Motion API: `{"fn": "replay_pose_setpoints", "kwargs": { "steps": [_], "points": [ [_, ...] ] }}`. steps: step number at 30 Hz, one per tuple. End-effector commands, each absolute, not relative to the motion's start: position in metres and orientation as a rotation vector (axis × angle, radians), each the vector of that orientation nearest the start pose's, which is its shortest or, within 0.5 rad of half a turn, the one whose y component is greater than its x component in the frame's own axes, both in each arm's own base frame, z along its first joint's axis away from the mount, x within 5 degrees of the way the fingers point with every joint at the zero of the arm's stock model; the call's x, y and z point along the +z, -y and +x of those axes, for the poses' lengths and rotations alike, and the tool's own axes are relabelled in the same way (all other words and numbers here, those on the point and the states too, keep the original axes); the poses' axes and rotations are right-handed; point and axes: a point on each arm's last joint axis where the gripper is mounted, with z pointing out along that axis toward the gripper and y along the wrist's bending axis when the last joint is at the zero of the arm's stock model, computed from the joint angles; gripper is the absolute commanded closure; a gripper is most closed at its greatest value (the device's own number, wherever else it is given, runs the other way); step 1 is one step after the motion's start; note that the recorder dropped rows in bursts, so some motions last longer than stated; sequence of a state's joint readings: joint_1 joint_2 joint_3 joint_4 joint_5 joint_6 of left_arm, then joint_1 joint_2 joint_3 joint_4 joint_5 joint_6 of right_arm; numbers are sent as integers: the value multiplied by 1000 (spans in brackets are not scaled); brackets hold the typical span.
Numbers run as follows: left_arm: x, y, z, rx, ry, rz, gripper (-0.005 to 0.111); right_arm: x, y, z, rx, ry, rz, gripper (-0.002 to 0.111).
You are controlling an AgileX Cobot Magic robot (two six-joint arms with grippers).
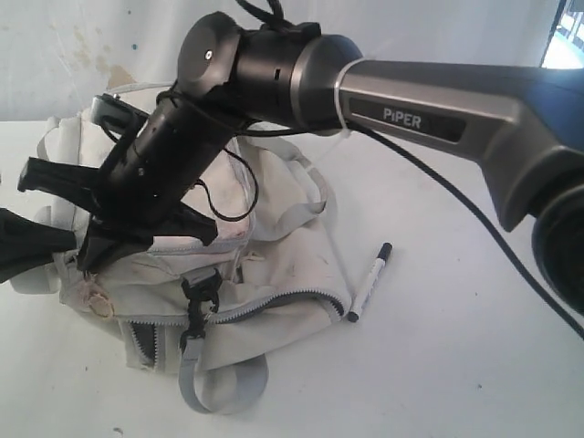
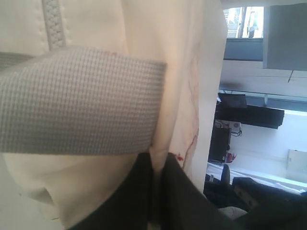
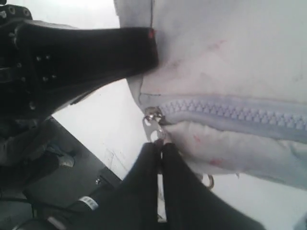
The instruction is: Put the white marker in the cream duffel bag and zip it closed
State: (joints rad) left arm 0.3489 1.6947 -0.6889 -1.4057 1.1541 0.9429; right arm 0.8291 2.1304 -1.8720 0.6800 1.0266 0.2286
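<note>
white tabletop [image 1: 438, 365] under cream duffel bag [image 1: 292, 274] and white marker [image 1: 368, 283]

I work over a white table [image 1: 438, 365], faintly smudged. Behind it stands a pale wall [image 1: 55, 46] with brownish stains [image 1: 91, 46], and a bright window [image 1: 568, 32] shows at the wall's right end. From my left wrist I see a room with a dark cabinet [image 2: 249, 115] and a small red object [image 2: 229, 156] near it, too small to name. From my right wrist, dark floor [image 3: 57, 191] lies beyond the table's edge.
</note>
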Motion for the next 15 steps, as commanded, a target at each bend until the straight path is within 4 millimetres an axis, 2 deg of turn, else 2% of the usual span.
{"fn": "replay_pose_setpoints", "kwargs": {
  "steps": [1, 4, 6, 8, 9, 11, 12, 14, 15],
  "points": [
    [169, -16, 269, -1396, -2377, -523, 107, 261, -355, 286, 1100, -2995, -596, 108],
    [169, -16, 269, -1386, -2384, -516, 107, 262, -344, 296, 1133, -3015, -570, 108],
    [170, -16, 269, -1411, -2371, -516, 107, 266, -344, 297, 1215, -2996, -566, 108],
    [172, -15, 269, -1430, -2356, -521, 107, 271, -352, 291, 1339, -2914, -675, 108],
    [172, -15, 270, -1429, -2351, -518, 107, 273, -361, 284, 1380, -2815, -801, 108],
    [173, -15, 270, -1440, -2336, -505, 107, 273, -373, 271, 1360, -2707, -978, 97],
    [175, -14, 270, -1469, -2316, -508, 107, 272, -378, 266, 1345, -2671, -1036, 87],
    [180, -12, 271, -1534, -2263, -516, 107, 269, -387, 262, 1329, -2630, -1051, 68],
    [182, -11, 272, -1567, -2236, -517, 107, 269, -389, 263, 1325, -2610, -1027, 62]
  ]
}}
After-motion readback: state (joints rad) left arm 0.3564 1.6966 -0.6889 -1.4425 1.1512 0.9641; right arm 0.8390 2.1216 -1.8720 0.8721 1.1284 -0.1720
